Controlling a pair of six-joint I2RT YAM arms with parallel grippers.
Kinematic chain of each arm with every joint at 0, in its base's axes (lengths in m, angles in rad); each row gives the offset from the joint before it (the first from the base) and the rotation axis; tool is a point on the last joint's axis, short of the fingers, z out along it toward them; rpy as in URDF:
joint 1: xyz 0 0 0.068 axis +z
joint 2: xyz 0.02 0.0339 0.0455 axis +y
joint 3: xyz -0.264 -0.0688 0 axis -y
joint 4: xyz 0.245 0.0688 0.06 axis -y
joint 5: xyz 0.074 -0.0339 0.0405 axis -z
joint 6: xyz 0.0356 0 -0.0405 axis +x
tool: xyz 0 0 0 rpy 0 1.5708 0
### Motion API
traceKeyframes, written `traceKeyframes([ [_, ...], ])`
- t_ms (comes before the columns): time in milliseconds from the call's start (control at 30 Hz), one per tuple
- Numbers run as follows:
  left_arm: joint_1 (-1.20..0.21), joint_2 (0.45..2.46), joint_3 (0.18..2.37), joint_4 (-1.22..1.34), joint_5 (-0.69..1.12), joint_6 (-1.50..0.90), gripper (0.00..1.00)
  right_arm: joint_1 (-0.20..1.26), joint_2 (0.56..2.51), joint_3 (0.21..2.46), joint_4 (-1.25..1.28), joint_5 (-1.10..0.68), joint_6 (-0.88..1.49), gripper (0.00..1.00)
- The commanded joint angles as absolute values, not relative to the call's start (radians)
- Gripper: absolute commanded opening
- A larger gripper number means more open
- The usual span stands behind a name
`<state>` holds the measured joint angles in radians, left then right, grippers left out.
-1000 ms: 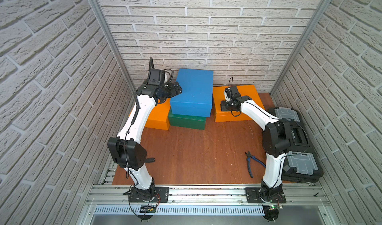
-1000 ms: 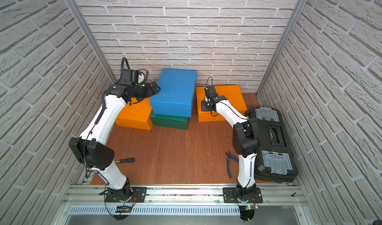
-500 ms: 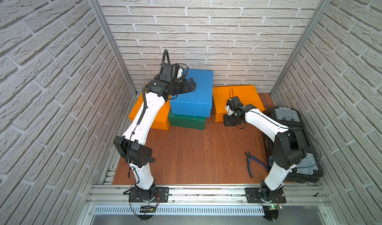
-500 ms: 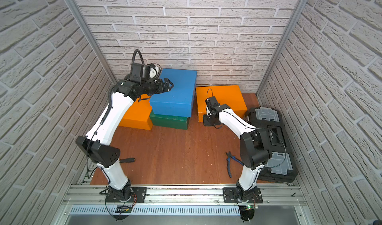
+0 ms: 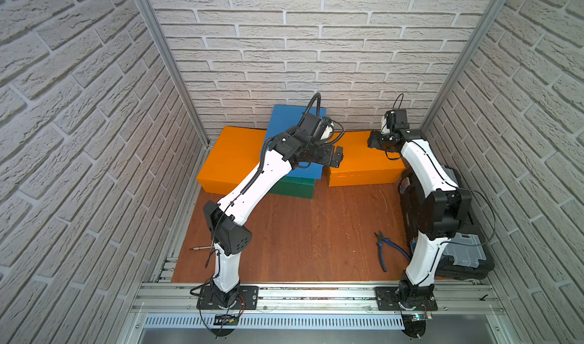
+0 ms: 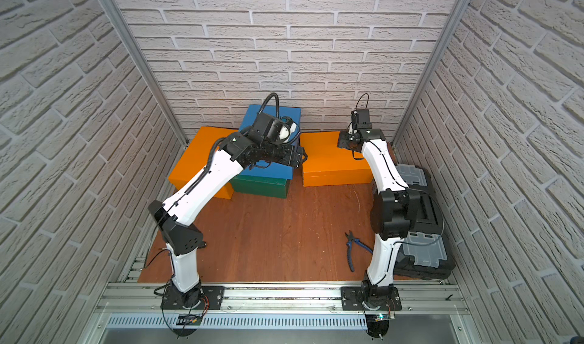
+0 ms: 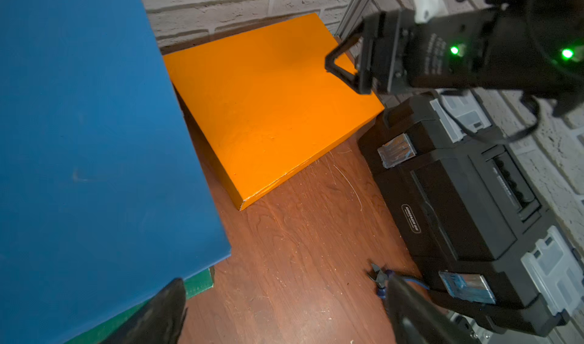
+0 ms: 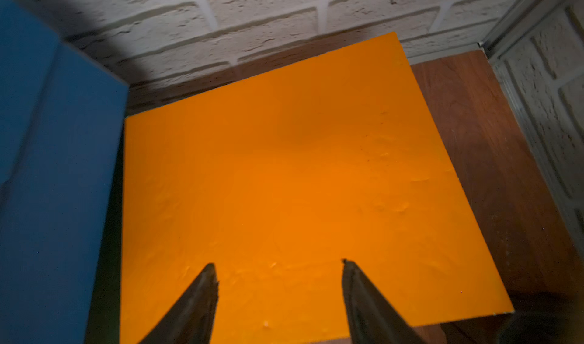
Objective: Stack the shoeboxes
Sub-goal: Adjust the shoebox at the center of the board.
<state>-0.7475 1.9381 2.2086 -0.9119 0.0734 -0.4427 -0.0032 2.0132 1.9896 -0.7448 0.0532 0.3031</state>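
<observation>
Against the back wall, in both top views, the blue box (image 5: pixel 284 118) lies on the green box (image 5: pixel 297 187), so a stack of two is already begun. The left orange box (image 5: pixel 234 159) and the right orange box (image 5: pixel 360 165) lie flat on the tabletop (image 5: pixel 316 238), just beside that stack, one on either side. That makes four boxes: two orange, one blue, one green. One pair of pliers (image 5: pixel 384 247) lies well apart from them.

From the left wrist, the left claw (image 7: pixel 284 279) is spread wide and empty past the blue box's corner, probably to leave the other arm room.

From the right wrist, the right claw (image 8: pixel 278 263) hangs over the right orange box's lid, spread and gripping nothing, likely lining up to take that box next.
</observation>
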Motion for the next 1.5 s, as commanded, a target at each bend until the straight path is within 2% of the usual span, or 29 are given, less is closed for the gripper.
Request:
traceKeyframes([
  [0,-0.770,1.987,2.232,-0.876,0.087,-0.419,0.98,-0.044,2.079,2.060,-0.785,0.176,0.309,0.73],
  [67,-0.778,2.018,2.234,-0.848,0.102,-0.440,0.98,-0.041,2.082,2.065,-0.756,0.273,0.282,0.80],
  [167,-0.778,2.069,2.240,-0.806,0.137,-0.475,0.98,-0.046,2.088,2.088,-0.759,0.383,0.275,0.81],
  [367,-0.779,2.159,2.291,-0.779,0.123,-0.495,0.98,-0.045,2.083,2.071,-0.765,0.592,0.272,0.70],
  [633,-0.778,2.189,2.300,-0.751,0.160,-0.505,0.98,-0.046,2.031,1.950,-0.715,0.779,0.221,0.68],
  [833,-0.776,2.169,2.296,-0.752,0.186,-0.496,0.98,-0.038,2.026,1.924,-0.745,0.733,0.252,0.65],
  [1033,-0.757,2.127,2.238,-0.741,0.196,-0.509,0.98,-0.014,2.102,1.988,-0.827,0.716,0.284,0.66],
  [1167,-0.747,2.085,2.170,-0.708,0.196,-0.530,0.98,0.037,2.168,2.061,-0.913,0.683,0.293,0.65],
  [1467,-0.740,2.045,2.153,-0.727,0.170,-0.545,0.98,0.191,2.157,1.974,-0.853,0.520,0.323,0.61],
])
